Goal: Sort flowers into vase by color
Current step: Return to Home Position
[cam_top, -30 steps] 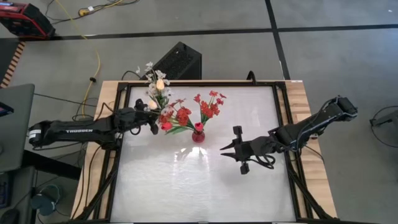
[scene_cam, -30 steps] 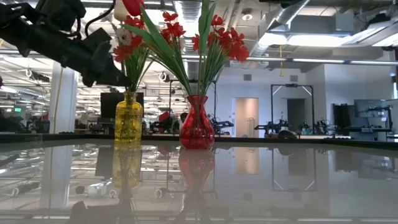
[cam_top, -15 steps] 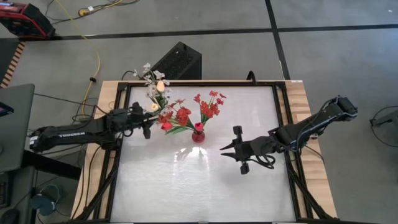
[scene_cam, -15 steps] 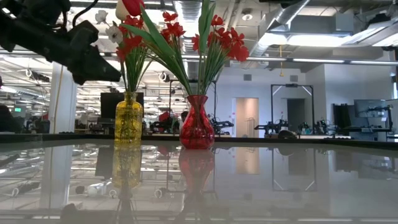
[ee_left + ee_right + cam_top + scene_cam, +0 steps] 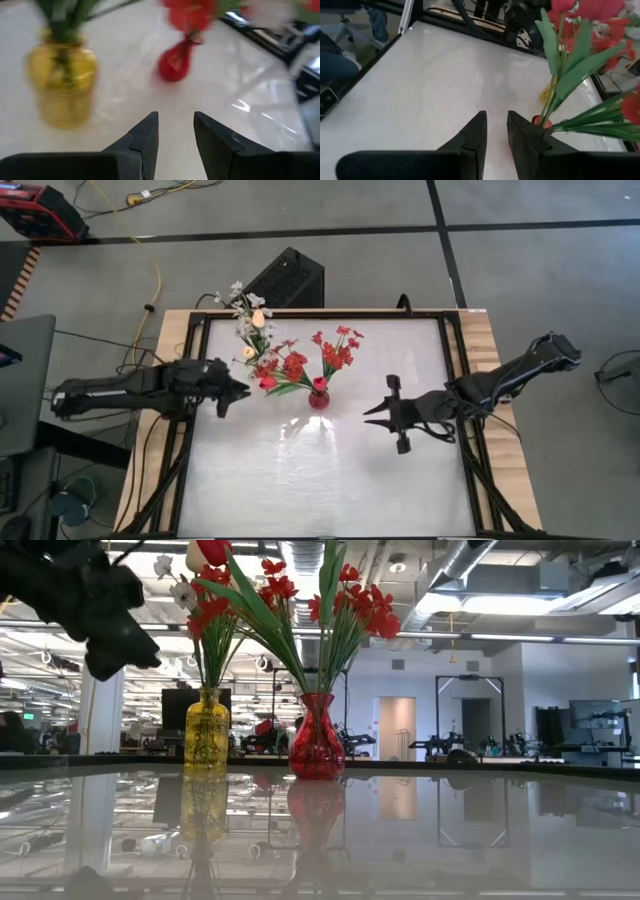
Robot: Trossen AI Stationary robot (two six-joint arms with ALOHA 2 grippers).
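Flowers upright in yellow vase and red vase, upper centre — left claw nearer, just left of them, released, empty; right claw farther right, also released.

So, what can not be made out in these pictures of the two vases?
Yellow vase: high view, its own flowers mostly cover it.
Red flowers: low view, crossing leaves hide which vase each stem enters.
Left wrist view: all blossoms blurred, cut off by the top edge.
Left gripper: low view, a dark shape cut by the corner.
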